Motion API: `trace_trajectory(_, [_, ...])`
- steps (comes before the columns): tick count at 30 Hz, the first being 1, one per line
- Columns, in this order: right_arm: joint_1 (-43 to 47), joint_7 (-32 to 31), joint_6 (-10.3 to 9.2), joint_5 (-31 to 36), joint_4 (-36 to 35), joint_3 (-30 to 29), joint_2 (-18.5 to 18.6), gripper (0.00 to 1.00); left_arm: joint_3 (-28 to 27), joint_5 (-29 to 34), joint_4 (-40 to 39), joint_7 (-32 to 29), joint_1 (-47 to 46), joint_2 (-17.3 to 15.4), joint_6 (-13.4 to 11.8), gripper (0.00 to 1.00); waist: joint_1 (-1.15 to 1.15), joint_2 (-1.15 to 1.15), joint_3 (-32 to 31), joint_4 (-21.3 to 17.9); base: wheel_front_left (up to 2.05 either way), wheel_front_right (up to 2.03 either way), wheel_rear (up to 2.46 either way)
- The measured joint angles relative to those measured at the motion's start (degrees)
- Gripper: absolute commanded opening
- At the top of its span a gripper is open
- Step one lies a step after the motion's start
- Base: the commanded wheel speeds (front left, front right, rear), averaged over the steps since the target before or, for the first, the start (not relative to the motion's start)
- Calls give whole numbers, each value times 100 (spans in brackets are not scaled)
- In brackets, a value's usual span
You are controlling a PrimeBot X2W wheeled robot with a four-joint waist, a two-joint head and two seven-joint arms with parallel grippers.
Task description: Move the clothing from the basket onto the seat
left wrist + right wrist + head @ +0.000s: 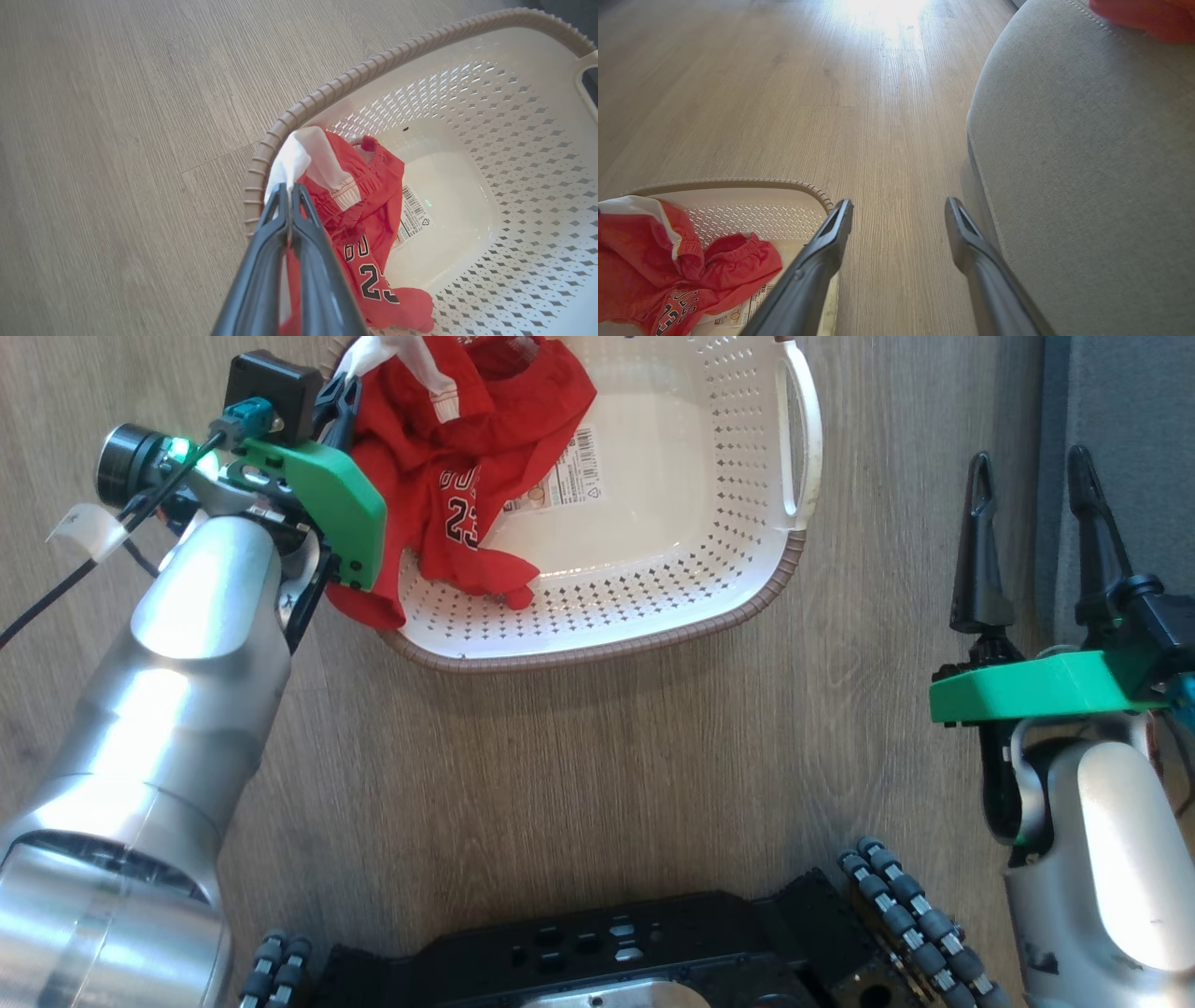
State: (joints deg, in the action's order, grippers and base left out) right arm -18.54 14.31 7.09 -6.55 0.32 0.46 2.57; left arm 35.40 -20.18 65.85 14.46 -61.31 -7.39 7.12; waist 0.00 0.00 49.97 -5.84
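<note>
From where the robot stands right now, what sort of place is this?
Probably a room in a home, perhaps a living room: a wood-look plank floor, a grey upholstered seat, and a laundry basket on the floor holding red clothing.

I read my right claw [899, 205] as spread wide, nothing between the fingers, wood-look floor [878, 93] showing through the gap. Left of the claw, close: cream perforated basket [738, 183] with a ribbed brown rim. Inside it is a rumpled red jersey [658, 261] with a white trim band, partly over a barcode label [747, 308]. Right of the claw: grey seat cushion [1087, 163], pale stitching round its corner. Far ahead on it, blurred red cloth [1148, 18].
</note>
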Motion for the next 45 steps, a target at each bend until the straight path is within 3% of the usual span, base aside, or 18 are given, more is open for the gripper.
trace_trajectory(11, [-2,0,0,1,19,-19,0,100,87,-78,-48,0,-8,1,0,0,0,0,-29,38,0,0,0])
trace_trajectory(22, [8,0,0,2,140,-100,0,100,-134,-282,-704,8,211,-9,-1,0,0,0,-436,139,0,0,0])
trace_trajectory(33, [612,0,0,84,471,-219,0,100,-858,-587,-1835,8,1733,-192,-73,0,0,0,-1696,298,0,0,0])
trace_trajectory(45, [1434,-1,0,410,750,-275,-4,100,-1361,-792,-2849,8,3669,-647,-420,0,-1,0,-3322,575,0,0,0])
